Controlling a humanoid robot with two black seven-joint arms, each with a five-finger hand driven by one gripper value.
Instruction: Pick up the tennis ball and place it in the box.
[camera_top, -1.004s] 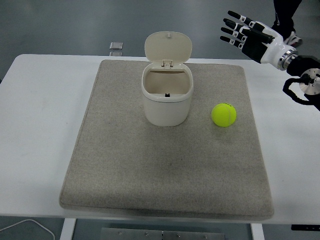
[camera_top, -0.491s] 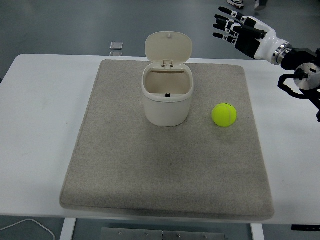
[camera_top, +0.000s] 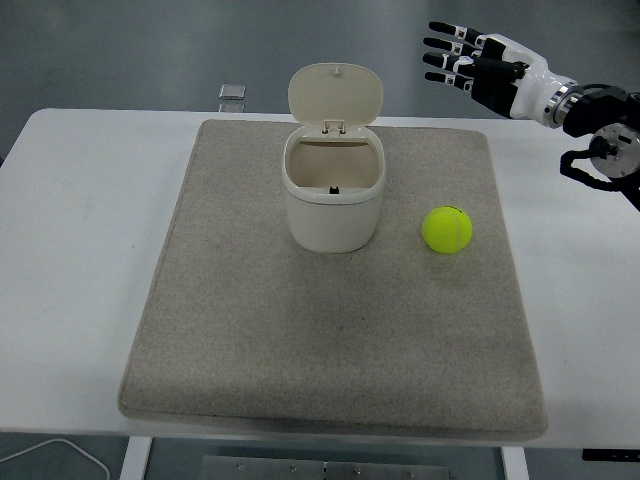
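The right hand's fingers (camera_top: 447, 58) are spread wide and hold nothing, stretched out flat and pointing toward the left of the scene, as the right hand (camera_top: 485, 72) hovers high beyond the far right corner of the grey mat (camera_top: 330, 350). Judging by the empty hand and the untouched ball, the task stands at its opening step, the approach, with the grasp not yet begun. The next move calls for bringing the hand down and toward the robot until the fingers can close around the ball, then carrying it left to the open container.

The tennis ball (camera_top: 447, 229) lies well apart from the fingers, below them and nearer the robot, resting on the right part of the mat. The box (camera_top: 334, 200), a cream-coloured bin with its hinged lid (camera_top: 335, 94) standing open, sits to the left of the fingers and lower, near the ball but not touching it, with its mouth clear to receive the ball. The mat covers most of the white tabletop (camera_top: 80, 220). A small dark object (camera_top: 232, 92) lies at the tabletop's far edge, far to the left of the fingers. The left arm is out of view.
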